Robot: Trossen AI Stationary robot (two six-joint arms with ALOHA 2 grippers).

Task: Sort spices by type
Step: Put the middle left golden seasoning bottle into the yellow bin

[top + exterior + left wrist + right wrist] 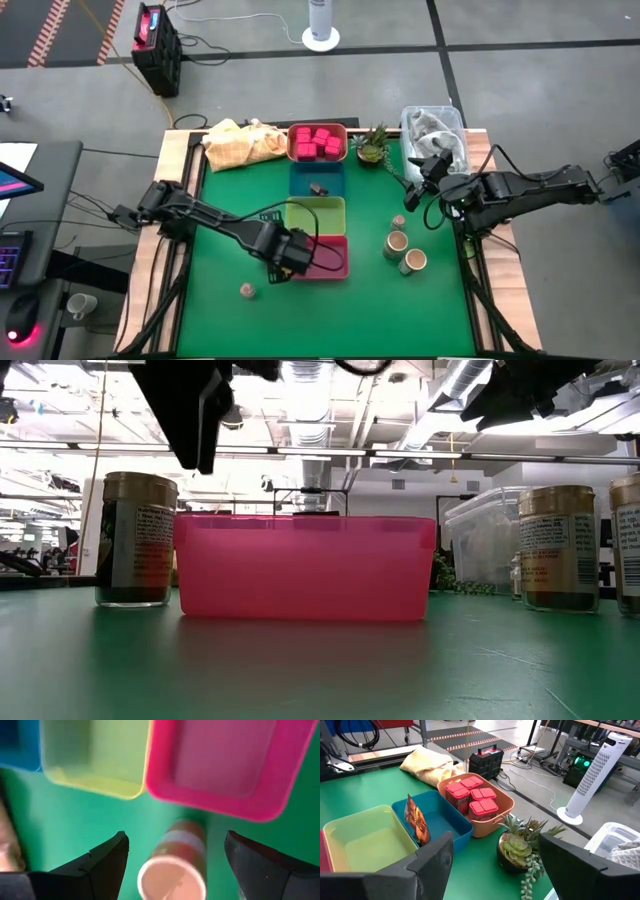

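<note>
My left gripper (285,258) (175,836) hangs open beside the pink tray's (328,258) left end. A tan jar with a cream top (174,870) (247,290) stands upright on the green mat; it shows between and below the fingers, untouched. In the low view the fingers (195,420) end above that jar's (136,540) top. Two more tan cylinders (397,243) (414,261) and a small jar (399,222) stand right of the trays. Red boxes (318,143) fill the orange tray; a dark piece (320,188) lies in the blue tray. My right gripper (425,175) (496,836) is open, raised near the plant.
Blue (318,180), green (316,215) and pink trays form a column at the mat's centre, the orange tray (345,152) at its far end. A potted plant (372,146), a clear bin (436,135) and a yellow cloth (240,142) sit along the far edge.
</note>
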